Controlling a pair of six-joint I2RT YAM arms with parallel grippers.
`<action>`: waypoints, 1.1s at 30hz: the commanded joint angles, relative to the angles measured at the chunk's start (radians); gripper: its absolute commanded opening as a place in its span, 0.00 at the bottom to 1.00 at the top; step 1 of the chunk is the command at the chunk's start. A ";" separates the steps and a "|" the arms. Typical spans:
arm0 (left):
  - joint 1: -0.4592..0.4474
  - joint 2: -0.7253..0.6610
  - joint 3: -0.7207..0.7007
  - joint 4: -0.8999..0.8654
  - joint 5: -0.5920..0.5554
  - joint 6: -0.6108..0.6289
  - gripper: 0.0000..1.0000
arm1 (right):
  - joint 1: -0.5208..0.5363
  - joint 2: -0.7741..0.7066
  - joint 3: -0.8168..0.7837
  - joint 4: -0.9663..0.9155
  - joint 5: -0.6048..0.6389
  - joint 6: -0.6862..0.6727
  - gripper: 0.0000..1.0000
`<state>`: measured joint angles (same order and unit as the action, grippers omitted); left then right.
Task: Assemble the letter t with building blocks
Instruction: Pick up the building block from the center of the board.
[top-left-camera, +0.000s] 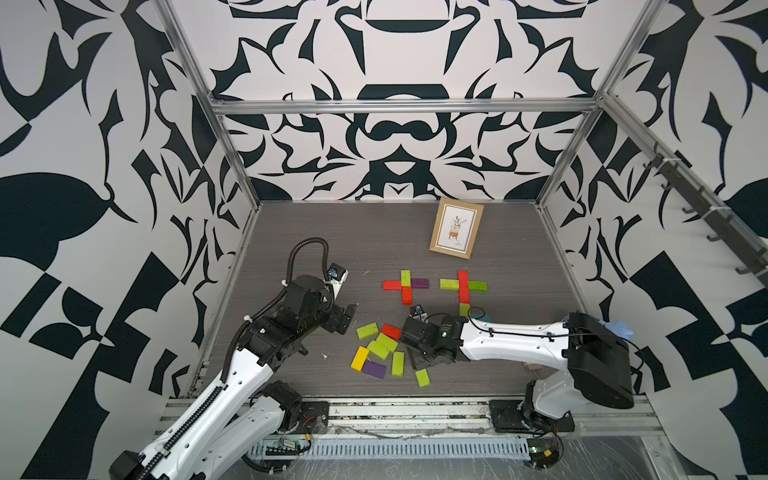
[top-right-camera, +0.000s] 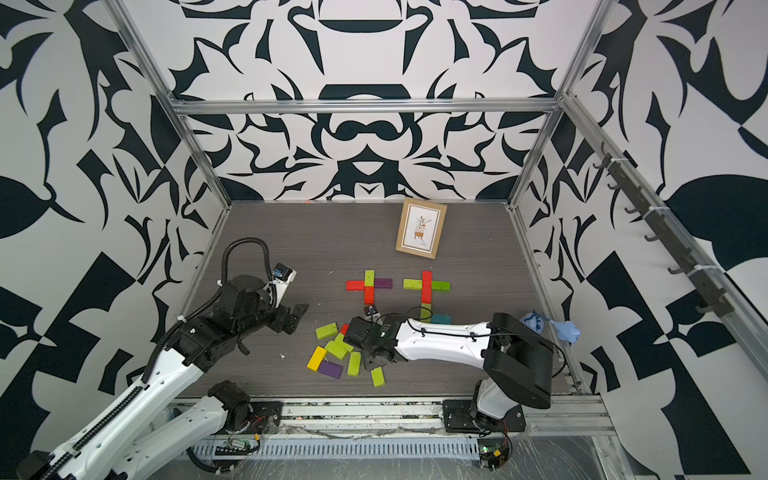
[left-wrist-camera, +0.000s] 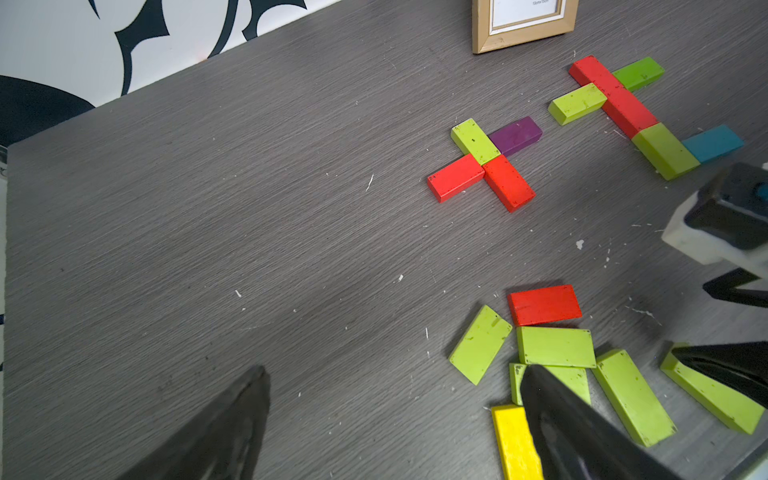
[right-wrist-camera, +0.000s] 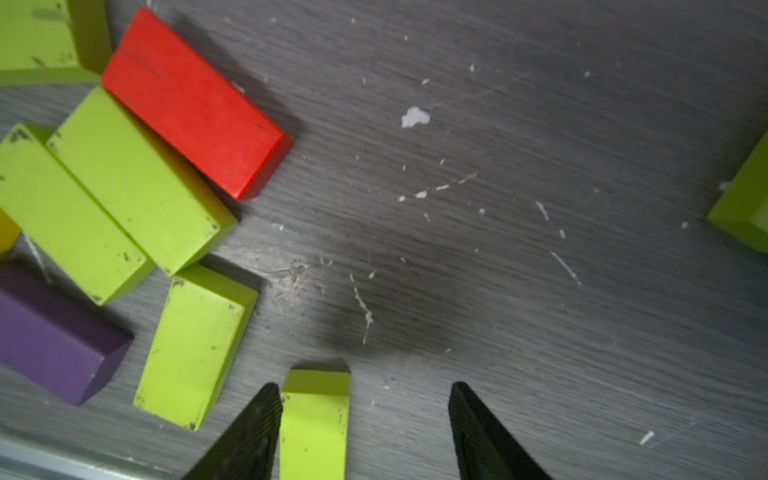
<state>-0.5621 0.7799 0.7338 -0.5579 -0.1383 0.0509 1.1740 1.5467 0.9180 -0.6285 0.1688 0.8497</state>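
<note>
Block, lime green, between right fingers

Left tool gapes wide; right tool hangs low, jaws half parted.

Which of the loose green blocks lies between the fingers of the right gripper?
The green block lying alone, nearer the robot than the pile. Only it sits inside the open right gripper, close beside one finger.
</note>
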 joint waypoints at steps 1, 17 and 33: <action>0.002 -0.005 0.000 -0.003 0.000 -0.005 0.98 | 0.017 -0.030 -0.016 0.019 -0.024 0.023 0.67; 0.002 -0.001 0.000 -0.002 -0.004 -0.004 0.98 | 0.045 -0.014 -0.054 0.033 -0.090 0.036 0.65; 0.001 0.010 0.002 -0.002 -0.002 -0.004 0.98 | 0.074 0.025 -0.067 0.038 -0.100 0.093 0.55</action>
<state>-0.5621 0.7895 0.7338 -0.5579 -0.1383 0.0513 1.2400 1.5669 0.8494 -0.5842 0.0628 0.9226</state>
